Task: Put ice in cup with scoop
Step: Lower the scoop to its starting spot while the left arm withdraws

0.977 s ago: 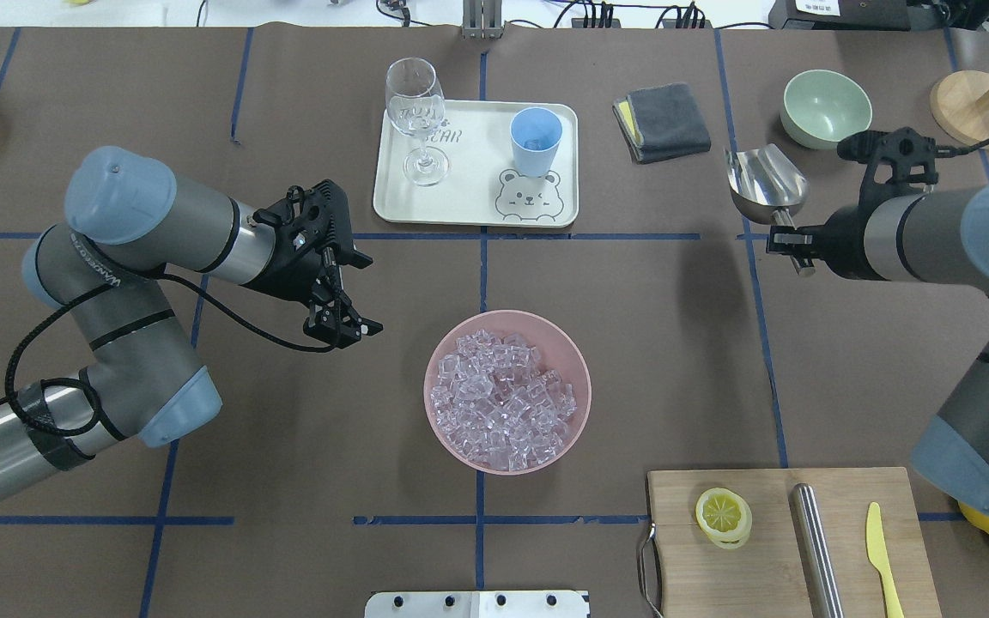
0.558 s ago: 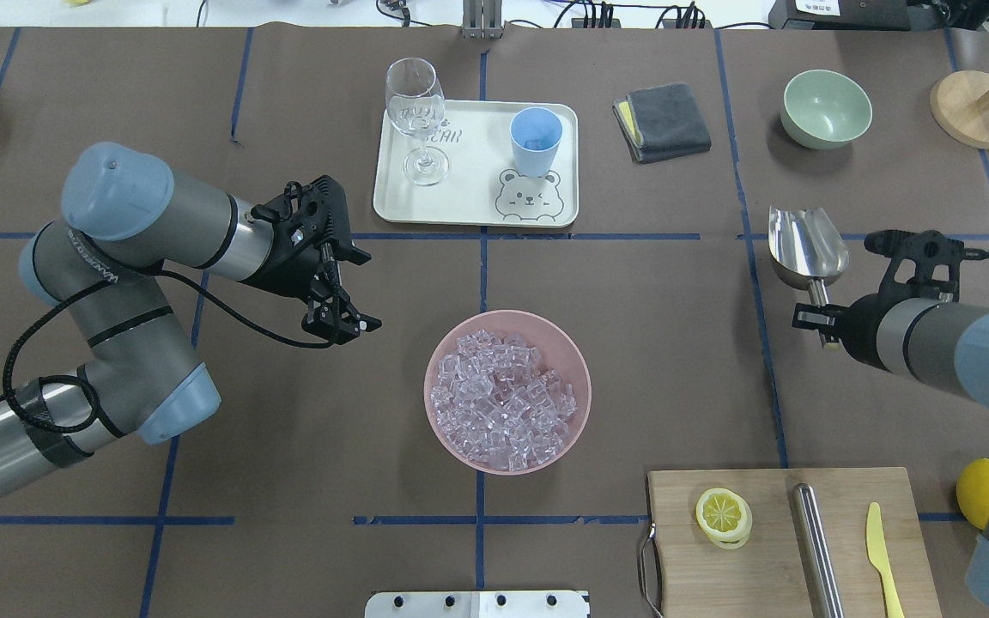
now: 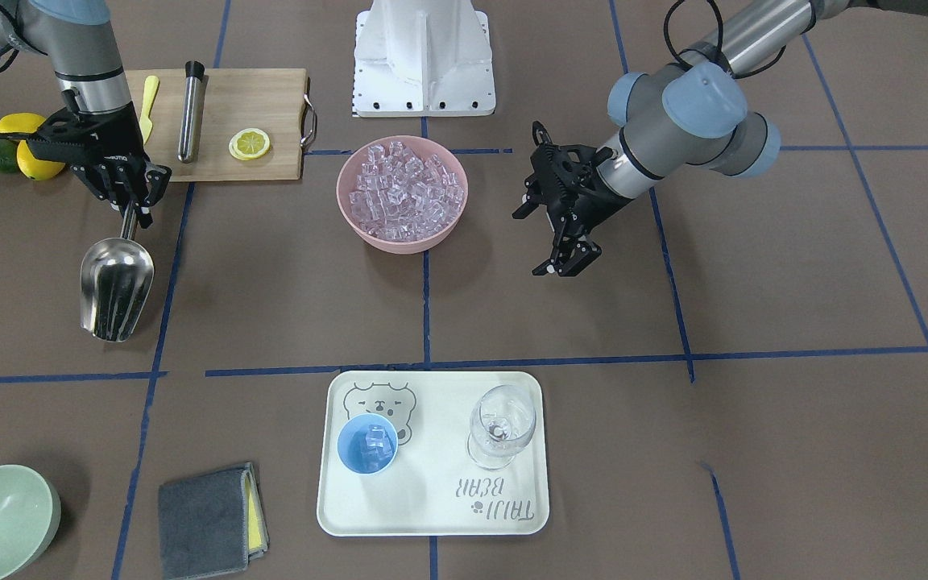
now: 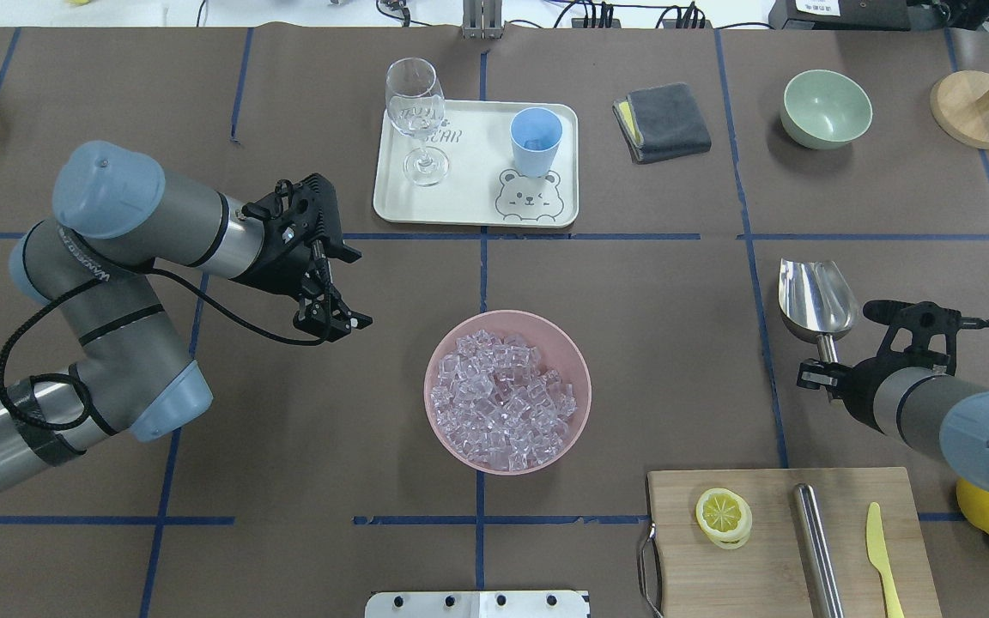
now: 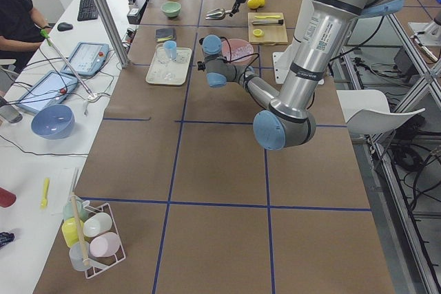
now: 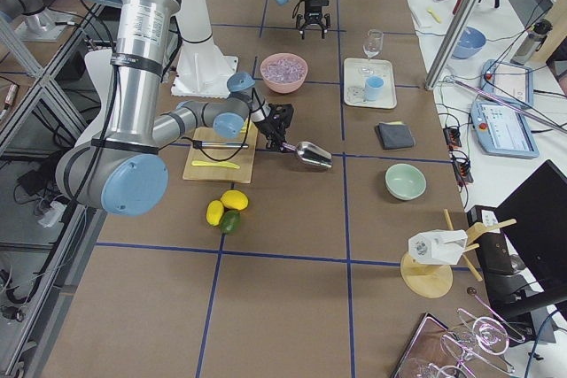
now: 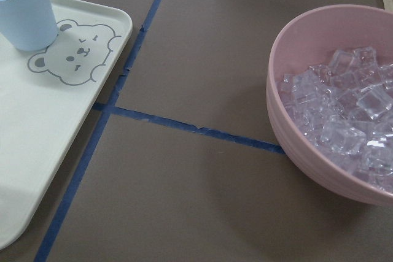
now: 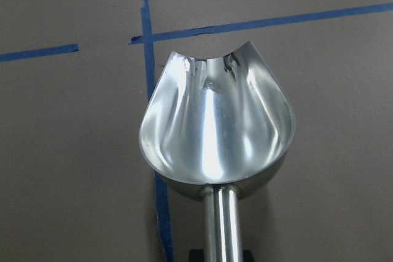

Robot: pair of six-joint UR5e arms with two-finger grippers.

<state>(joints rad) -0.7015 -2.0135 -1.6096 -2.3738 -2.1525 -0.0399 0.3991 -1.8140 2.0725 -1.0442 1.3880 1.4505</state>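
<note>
Right pincer (image 4: pixel 819 371) clenched on scoop (image 4: pixel 814 296) handle, handle end hidden; trough empty above desk (image 4: pixel 658 343). Left pincer (image 3: pixel 567 262) released, near pink bowl (image 4: pixel 584 378). Cup (image 3: pixel 349 457) on tray (image 3: pixel 432 499) holds ice (image 3: pixel 375 441), count unclear.

Robotics lab. Long bench (image 5: pixel 220 170) papered brown and gridded in blue tape (image 4: pixel 546 236). Left arm (image 4: pixel 142 215) and right arm (image 4: pixel 958 412) share a white pedestal (image 3: pixel 424 56). Aluminium frame posts (image 5: pixel 103 15). Side desk carries tablets (image 5: pixel 86 58) and a keyboard (image 5: pixel 87 5), with an operator (image 5: pixel 17 12) seated there.

Brown table (image 4: pixel 632 343) (blue tape grid (image 4: pixel 615 236)) beside a white desk (image 5: pixel 27 170).
</note>
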